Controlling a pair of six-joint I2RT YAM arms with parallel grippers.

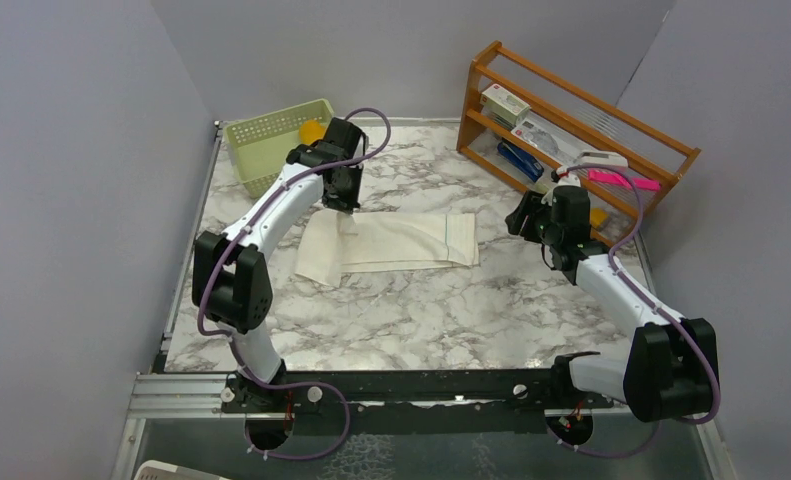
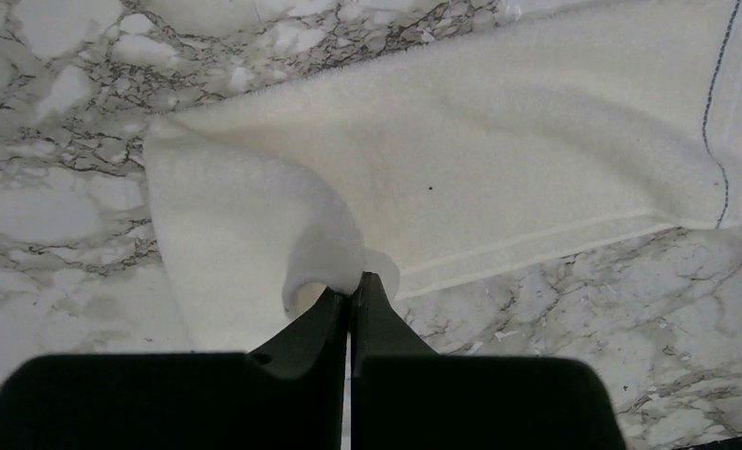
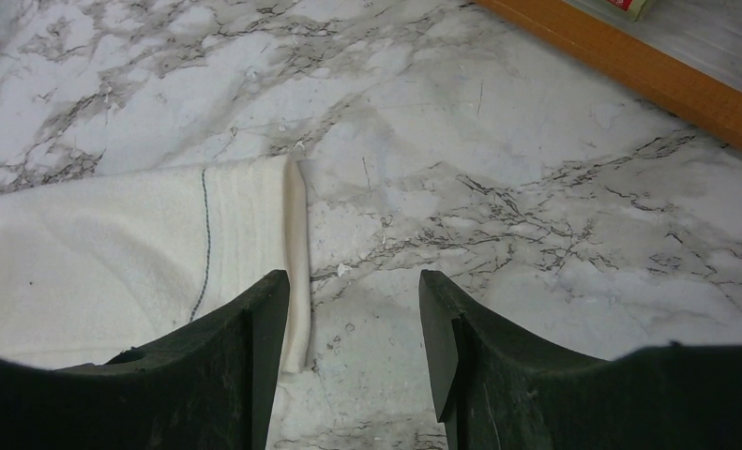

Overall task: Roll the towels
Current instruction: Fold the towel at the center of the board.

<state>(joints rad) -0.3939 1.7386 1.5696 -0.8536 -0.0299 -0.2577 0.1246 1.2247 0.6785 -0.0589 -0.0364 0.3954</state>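
The cream towel [image 1: 401, 240] lies flat as a long folded strip across the middle of the marble counter [image 1: 421, 310], its stitched end pointing toward the right arm and its wider, looser end toward the left arm. The left hand [image 1: 345, 208] stands over that looser end, at the far edge of the strip. In the left wrist view its two fingers are pressed together and clamped on a small raised fold of the cloth. The fold curls up off the counter right at the fingertips [image 2: 334, 305], while the rest of the towel stretches away flat beyond them. The right hand [image 1: 523, 222] is raised well above the counter just beside the towel's stitched end, with its fingers apart and holding nothing. In the right wrist view, the towel's hemmed edge runs alongside one finger [image 3: 264, 347]. The gap between the fingers is over bare marble, and that finger does not touch the cloth. A green basket [image 1: 261, 140] sits at the far left corner with something yellow in it, too small to identify. A wooden rack [image 1: 571, 100] stands at the far right.
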